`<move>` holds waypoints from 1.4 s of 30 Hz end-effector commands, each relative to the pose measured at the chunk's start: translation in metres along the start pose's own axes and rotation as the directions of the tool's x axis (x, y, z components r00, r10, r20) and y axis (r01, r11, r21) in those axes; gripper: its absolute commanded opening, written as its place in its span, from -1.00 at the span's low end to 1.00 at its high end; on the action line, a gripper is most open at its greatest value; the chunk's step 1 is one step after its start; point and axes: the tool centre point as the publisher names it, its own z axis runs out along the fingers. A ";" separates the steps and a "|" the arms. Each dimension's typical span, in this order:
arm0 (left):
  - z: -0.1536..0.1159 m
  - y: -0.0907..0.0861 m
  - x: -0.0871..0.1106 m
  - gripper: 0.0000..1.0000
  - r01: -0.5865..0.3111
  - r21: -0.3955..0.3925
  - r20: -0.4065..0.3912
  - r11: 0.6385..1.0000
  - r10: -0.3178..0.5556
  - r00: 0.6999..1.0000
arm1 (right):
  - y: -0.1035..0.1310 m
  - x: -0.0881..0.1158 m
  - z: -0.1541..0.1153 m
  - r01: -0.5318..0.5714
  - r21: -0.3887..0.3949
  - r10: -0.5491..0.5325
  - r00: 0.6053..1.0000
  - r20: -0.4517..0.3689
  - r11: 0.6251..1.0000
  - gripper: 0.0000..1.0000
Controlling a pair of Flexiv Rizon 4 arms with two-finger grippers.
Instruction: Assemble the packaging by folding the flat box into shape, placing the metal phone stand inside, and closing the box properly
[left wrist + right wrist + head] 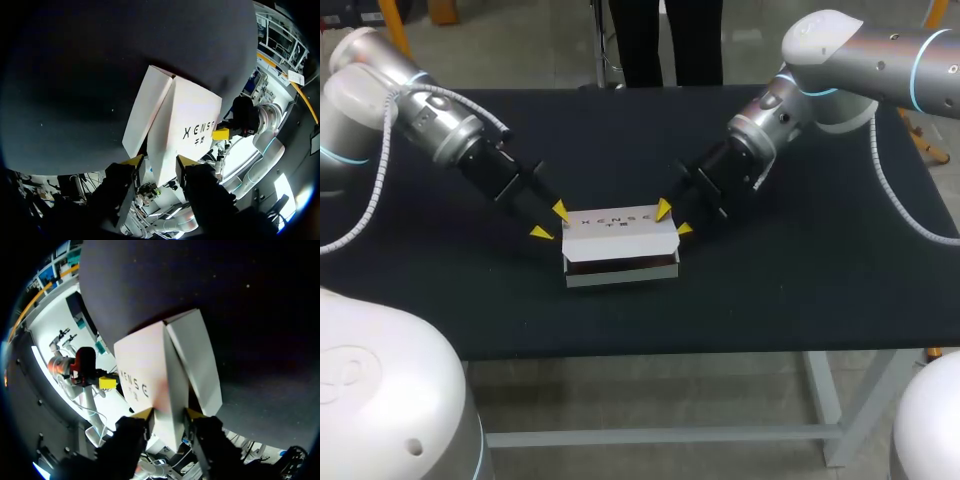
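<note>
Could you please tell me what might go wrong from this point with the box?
1. The lid of the box is not shut: a dark gap shows along its front, so its flap may crumple rather than tuck in.
2. The left gripper and right gripper sit at opposite ends of it; uneven pushing could twist or slide it on the table.

head view was evenly lit from above; box [620,222] lid glared white. wrist views bent at edges, table [90,65] dim.
</note>
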 end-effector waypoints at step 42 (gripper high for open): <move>-0.031 0.059 0.073 1.00 -0.784 -0.308 0.549 0.539 0.773 0.316 | 0.001 0.002 0.001 0.001 0.003 -0.001 1.000 0.000 1.000 -0.14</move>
